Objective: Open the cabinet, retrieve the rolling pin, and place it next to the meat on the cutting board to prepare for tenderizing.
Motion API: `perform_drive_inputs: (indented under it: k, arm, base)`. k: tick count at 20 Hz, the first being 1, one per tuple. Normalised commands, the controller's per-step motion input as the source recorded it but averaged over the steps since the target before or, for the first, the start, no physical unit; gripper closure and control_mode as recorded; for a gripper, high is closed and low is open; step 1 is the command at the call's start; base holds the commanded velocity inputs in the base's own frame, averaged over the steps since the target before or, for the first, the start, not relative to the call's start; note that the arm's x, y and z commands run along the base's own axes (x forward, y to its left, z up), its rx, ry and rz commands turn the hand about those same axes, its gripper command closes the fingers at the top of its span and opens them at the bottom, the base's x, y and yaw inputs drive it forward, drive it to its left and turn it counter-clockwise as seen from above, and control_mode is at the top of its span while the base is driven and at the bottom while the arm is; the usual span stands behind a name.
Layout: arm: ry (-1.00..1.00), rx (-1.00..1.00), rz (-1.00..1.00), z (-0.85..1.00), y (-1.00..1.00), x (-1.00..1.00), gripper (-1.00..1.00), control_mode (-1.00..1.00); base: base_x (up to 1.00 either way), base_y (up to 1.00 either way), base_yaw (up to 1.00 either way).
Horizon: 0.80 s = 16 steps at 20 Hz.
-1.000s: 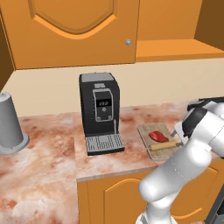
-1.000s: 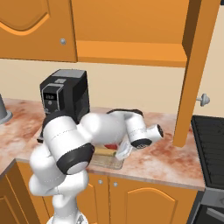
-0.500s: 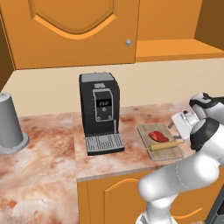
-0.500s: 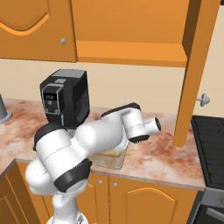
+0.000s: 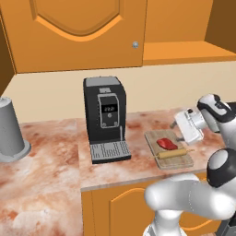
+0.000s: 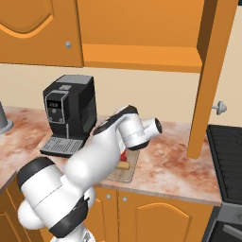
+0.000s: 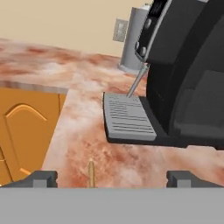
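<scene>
**Placement step: pin on board, claw free**

1. Status. The rolling pin lies flat on the cutting board, along the board's front half, just beside the meat, which sits toward the board's back edge. Contact betw. pin and meat: cannot tell. The board sits near the front edge of the bench, right of the coffee machine.

2. Claw. The gripper has its fingers spread wide, holding nothing. In the hand view the tip of the pin shows betw. the fingers, low on the bench. In the left base view the hand is raised off the board's right edge.

3. Step in hand (judged). Release looks done; placement next to the meat appears met. Task approx. complete.

4. Next move (judged). Retract up and away from the board w/o brushing the pin, since a round pin could roll off the board. No regrasp seems needed.

5. Cabinet. The cabinet door stands swung out, edge-on at the right in the right base view, with its knob showing.

6. Writing. Coffee machine display shows faint digits, too small to read. No brand or label legible.
</scene>
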Motion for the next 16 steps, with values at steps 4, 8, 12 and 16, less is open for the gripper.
perform_drive_inputs:
  k: [4, 8, 12, 16]
  arm:
    - [-0.07, 0.0, 0.0, 0.43, 0.59, -0.26, -1.0, -1.0]
    - [-0.07, 0.0, 0.0, 0.42, 0.62, -0.35, -1.0, -1.0]
    - [-0.08, 0.0, 0.0, 0.37, 0.63, -0.44, -1.0, -1.0]
    - [-0.08, 0.0, 0.0, 0.24, 0.65, -0.45, -1.0, -1.0]
  base:
    - [0.0, 0.0, 0.0]
    - [0.0, 0.0, 0.0]
    - [0.0, 0.0, 0.0]
    - [0.0, 0.0, 0.0]
